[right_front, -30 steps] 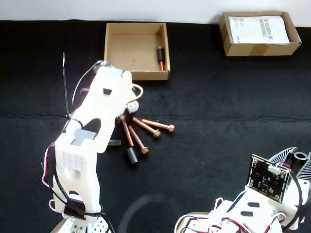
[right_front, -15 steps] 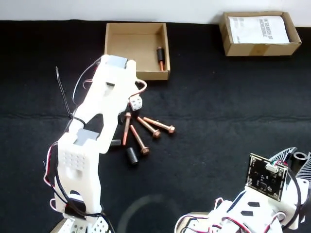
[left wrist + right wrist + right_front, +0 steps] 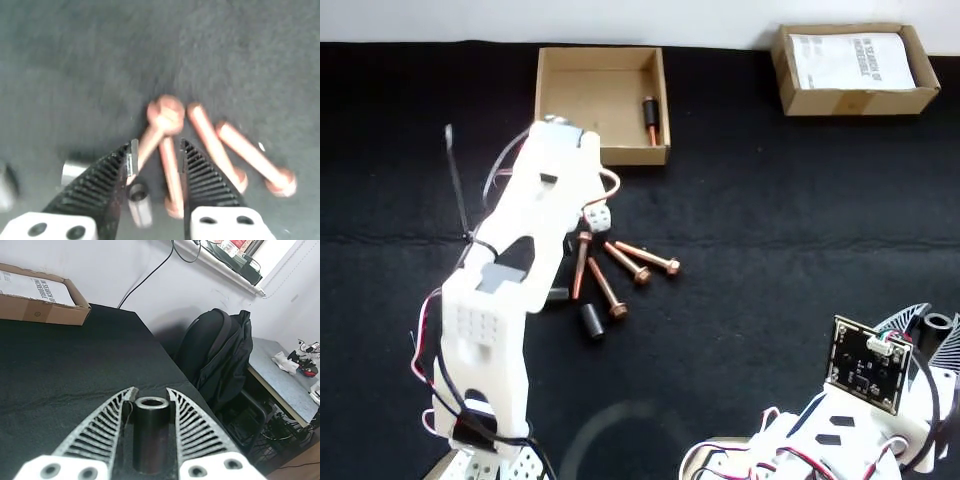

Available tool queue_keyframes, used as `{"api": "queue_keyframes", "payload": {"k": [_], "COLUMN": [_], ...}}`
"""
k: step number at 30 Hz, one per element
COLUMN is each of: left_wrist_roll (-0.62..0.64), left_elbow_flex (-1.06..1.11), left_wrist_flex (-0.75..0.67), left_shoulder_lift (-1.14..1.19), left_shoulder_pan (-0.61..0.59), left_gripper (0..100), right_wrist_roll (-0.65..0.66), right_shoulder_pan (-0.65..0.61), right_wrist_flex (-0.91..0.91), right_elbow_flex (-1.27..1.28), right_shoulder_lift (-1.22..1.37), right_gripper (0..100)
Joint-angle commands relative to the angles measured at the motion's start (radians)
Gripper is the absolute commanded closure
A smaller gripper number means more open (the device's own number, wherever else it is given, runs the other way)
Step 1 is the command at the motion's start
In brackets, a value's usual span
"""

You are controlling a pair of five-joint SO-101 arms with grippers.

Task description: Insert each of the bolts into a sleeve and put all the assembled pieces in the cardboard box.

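Four copper bolts (image 3: 604, 285) lie fanned close together on the black tabletop (image 3: 770, 220), near the cardboard box (image 3: 542, 100), which already has one assembled piece (image 3: 650, 118) in it. The left claw (image 3: 157, 147) hangs low over the fan, jaws narrowly parted, with two shafts between them, one slanting toward a fingertip. From where I stand, that's the worry. Closing here could pinch both bolts, or catch one crooked and scatter its neighbours and the loose sleeve (image 3: 591, 321) just beside them. The right claw (image 3: 151, 390), well off to the side, grips a black sleeve (image 3: 151, 430) mouth-up. A bolt held askew would likely jam at that mouth or push the sleeve out of the grip.
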Motion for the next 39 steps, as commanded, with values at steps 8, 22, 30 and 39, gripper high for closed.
{"api": "queue_keyframes", "payload": {"k": [8,22,30,39], "left_wrist_roll": [-0.173,-0.451,-0.454,-0.454], "left_elbow_flex": [-0.004,-0.013,-0.013,-0.002], "left_wrist_flex": [-0.035,-0.029,-0.034,-0.023], "left_shoulder_lift": [0.090,0.137,-0.013,-0.348], "left_shoulder_pan": [-0.024,-0.016,-0.042,-0.038], "left_gripper": [85,99,99,99], "right_wrist_roll": [0.012,0.012,0.015,0.008], "right_shoulder_pan": [0.005,-0.001,-0.022,-0.148], "right_wrist_flex": [-0.022,-0.022,-0.074,-0.156], "right_elbow_flex": [0.001,0.002,0.074,0.265], "right_shoulder_lift": [-0.004,-0.004,-0.004,-0.004], "right_gripper": [99.1,99.1,98.8,99.0]}}
